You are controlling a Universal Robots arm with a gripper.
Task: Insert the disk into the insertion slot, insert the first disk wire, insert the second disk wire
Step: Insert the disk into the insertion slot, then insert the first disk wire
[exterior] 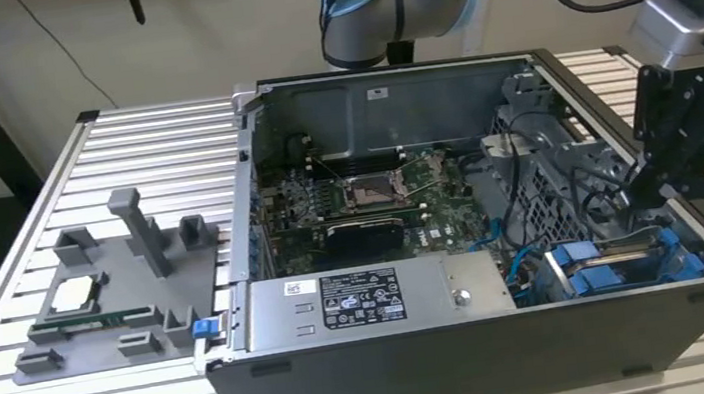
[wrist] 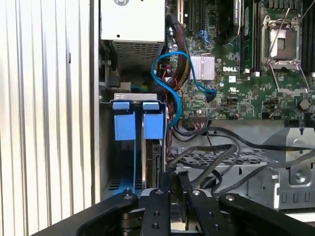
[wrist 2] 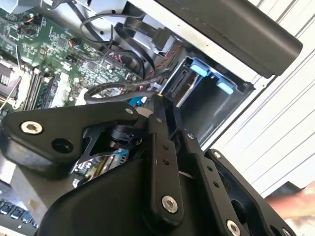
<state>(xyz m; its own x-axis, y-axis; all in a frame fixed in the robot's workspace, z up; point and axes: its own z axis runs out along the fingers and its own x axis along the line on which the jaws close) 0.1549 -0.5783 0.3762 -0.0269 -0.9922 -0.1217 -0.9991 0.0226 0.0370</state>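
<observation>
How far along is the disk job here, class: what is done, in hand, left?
Done: the disk sits in the insertion slot. In hand: the hand is close by the disk's end, among black wires. Left: I cannot tell whether either disk wire is plugged in.

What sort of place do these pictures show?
Most likely a robotics lab or test bench for computer assembly. A robot arm is at an open computer case, which stands on a slotted metal table. A grey fixture plate with parts lies beside the case.
</observation>
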